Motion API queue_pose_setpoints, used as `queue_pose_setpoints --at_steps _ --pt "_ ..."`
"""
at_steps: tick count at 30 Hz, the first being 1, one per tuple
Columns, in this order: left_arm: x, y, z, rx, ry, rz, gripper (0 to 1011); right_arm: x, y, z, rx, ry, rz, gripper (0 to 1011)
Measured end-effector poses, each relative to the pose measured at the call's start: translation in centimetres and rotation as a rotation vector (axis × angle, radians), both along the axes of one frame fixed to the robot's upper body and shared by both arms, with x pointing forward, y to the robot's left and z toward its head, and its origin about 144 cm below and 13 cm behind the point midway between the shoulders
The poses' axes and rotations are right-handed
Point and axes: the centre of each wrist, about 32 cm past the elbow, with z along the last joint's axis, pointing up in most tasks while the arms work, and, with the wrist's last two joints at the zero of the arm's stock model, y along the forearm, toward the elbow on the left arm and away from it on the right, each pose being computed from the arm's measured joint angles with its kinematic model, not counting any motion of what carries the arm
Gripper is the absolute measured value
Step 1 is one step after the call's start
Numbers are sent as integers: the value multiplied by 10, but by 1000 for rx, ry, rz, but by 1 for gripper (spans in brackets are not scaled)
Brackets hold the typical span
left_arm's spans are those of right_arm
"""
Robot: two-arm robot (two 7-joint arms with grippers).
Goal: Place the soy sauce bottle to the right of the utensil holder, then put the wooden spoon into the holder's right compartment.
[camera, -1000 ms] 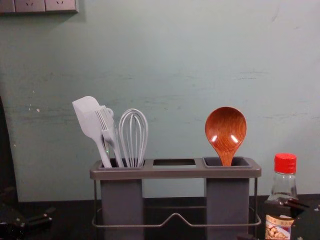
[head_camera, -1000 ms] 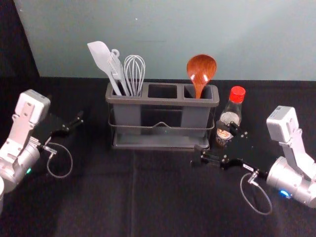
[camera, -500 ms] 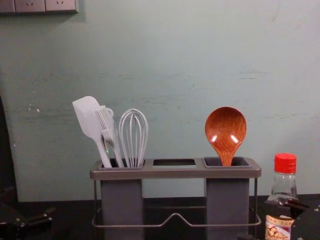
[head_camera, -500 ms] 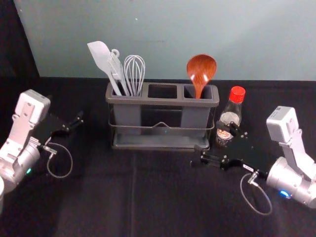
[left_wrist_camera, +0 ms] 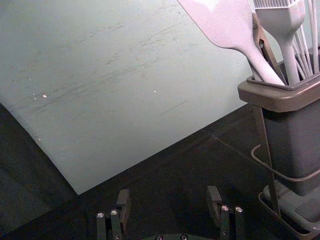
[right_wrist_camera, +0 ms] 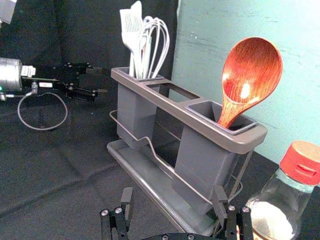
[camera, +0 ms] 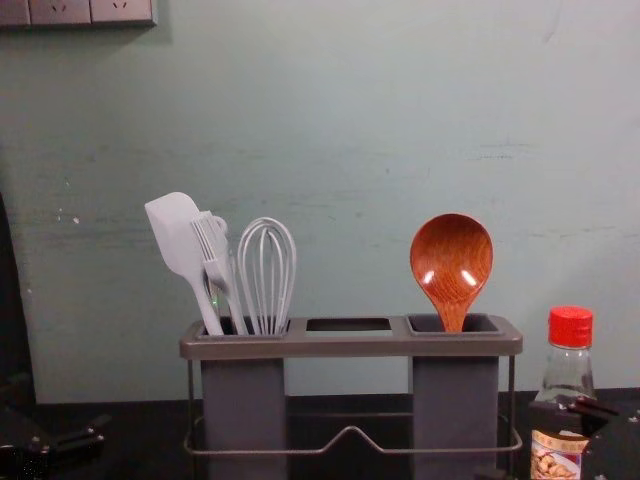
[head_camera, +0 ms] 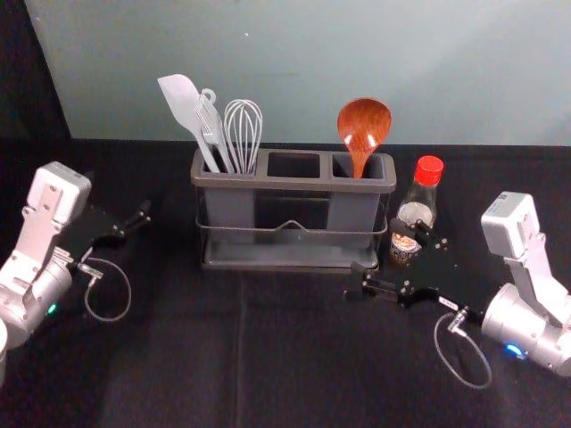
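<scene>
Nothing is changing: left gripper [left_wrist_camera: 169,194] and right gripper [right_wrist_camera: 173,194] are idling by the utensil holder [camera: 345,344], jaws released, soy sauce bottle [camera: 570,372] at its right, wooden spoon [camera: 451,262] in its right compartment [camera: 484,324], task seemingly done.

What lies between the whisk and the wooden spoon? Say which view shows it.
Between the whisk and the wooden spoon lies the middle opening of the utensil holder, with no utensil standing in it, as the head view shows.

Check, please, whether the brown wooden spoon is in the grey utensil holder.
In: the spoon stands bowl up, its handle inside the right compartment.
</scene>
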Motion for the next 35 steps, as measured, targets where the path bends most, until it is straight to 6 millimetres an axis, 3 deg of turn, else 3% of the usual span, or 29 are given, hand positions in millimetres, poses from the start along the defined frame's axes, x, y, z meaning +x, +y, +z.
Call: queue_pose_setpoints --at_steps 35 --pt "0 0 0 0 0 0 1005 0 0 0 0 0 0 1002"
